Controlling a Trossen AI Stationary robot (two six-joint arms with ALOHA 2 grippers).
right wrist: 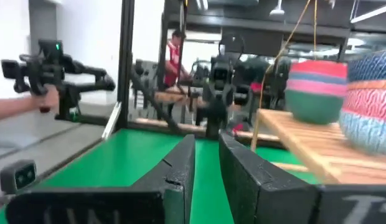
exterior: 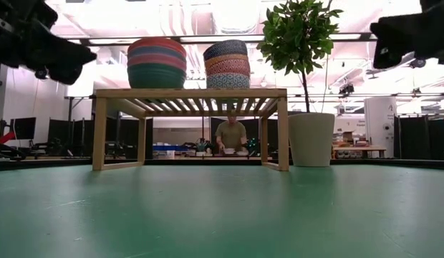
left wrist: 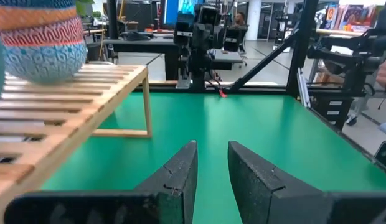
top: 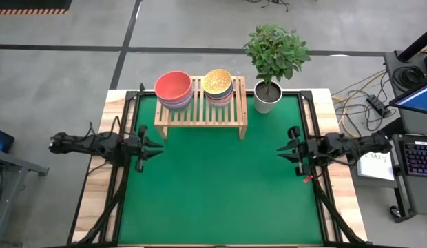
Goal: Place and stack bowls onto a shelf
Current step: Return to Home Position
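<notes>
The light-wood shelf [top: 200, 111] stands at the table's far side on its side legs. On its slatted top rest two stacks of bowls. The larger plain bowls [top: 173, 88] have the red one on top and teal at the bottom [exterior: 157, 63]. The smaller patterned bowls [top: 218, 84] have the yellow one on top [exterior: 228, 64]. My left gripper [top: 155, 147] hovers nearly shut over the table's left side, pointing right. My right gripper [top: 282, 149] hovers nearly shut over the right side, pointing left. In the left wrist view, the patterned stack [left wrist: 40, 40] sits beside my left gripper [left wrist: 211, 152]. In the right wrist view, both stacks [right wrist: 316, 90] lie beyond my right gripper [right wrist: 207, 144].
A white pot with a leafy plant [top: 267, 96] stands at the shelf's right end. Green mat [top: 220, 193] stretches bare between the arms and toward the near edge. A person [exterior: 230, 135] stands in the room behind the shelf. A hand [right wrist: 22, 106] shows beyond the table.
</notes>
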